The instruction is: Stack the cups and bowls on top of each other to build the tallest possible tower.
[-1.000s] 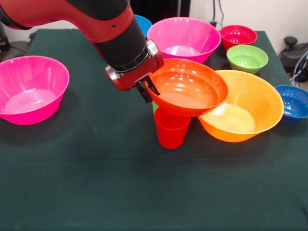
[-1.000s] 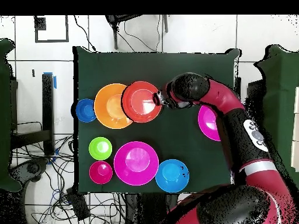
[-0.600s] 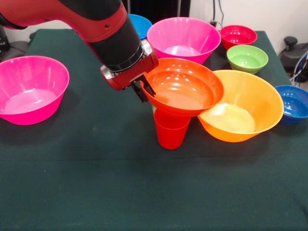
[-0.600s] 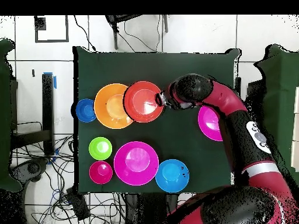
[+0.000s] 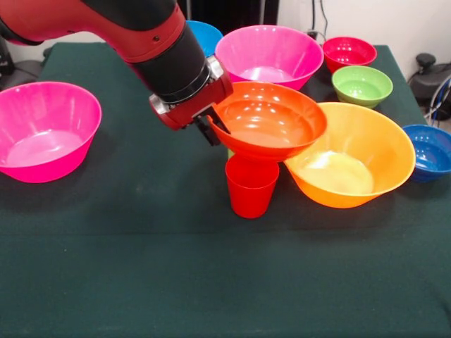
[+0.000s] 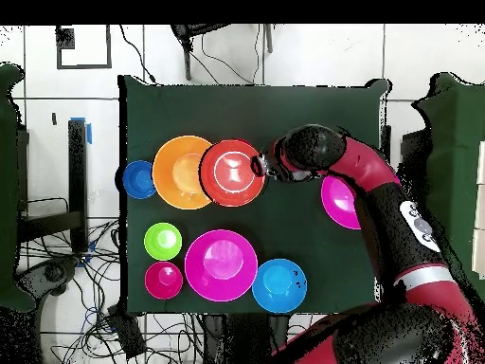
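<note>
While the arm reaches down from the top edge, here is the front view, left to right. 1 big pink bowl sits at the tabletop's left edge, upright and well apart from the rest. Next, the gripper is clamped on the left rim of the red-orange bowl, 1 finger showing outside the rim; the bowl is held upright off the cloth, approx. level. Directly under it stands the red cup, upright near the tabletop's middle; can't tell if bowl and cup touch. A sliver of lime green shows behind the cup, too hidden to name. A light blue bowl peeks out behind the arm at the far edge, w/ the 2nd big pink bowl beside it. The big orange bowl rests right of the cup, its left rim under the held bowl's right side. Toward the far right corner: small magenta-red bowl, then green bowl just in front. Dark blue bowl sits at the right edge, just beside the orange one.

In the overhead view the red-orange bowl overlaps the orange bowl's rim.
</note>
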{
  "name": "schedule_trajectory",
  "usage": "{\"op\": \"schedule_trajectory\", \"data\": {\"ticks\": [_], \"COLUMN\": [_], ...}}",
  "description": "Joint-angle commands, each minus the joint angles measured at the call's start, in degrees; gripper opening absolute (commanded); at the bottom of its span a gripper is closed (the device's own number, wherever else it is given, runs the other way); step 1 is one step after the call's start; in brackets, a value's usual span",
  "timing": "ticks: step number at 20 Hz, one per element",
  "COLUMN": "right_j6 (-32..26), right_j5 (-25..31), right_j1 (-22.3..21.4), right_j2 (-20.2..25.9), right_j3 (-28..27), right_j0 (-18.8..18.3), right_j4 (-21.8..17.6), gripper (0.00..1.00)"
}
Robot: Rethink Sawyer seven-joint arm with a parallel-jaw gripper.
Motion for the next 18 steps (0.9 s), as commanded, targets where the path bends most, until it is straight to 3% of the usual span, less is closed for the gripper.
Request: {"op": "schedule_trajectory", "data": {"ticks": [1, 9, 18], "right_j6": [1.68, 1.24, 1.06], "right_j5": [-6.04, -9.42, -6.04], "right_j1": [1.21, 1.95, 1.55], "right_j2": [3.44, 4.86, 3.20], "right_j3": [3.39, 4.54, 2.84], "right_j0": [0.31, -0.73, 0.33], "right_j4": [0.72, 1.09, 0.04], "gripper": [0.00, 0.00, 0.00]}}
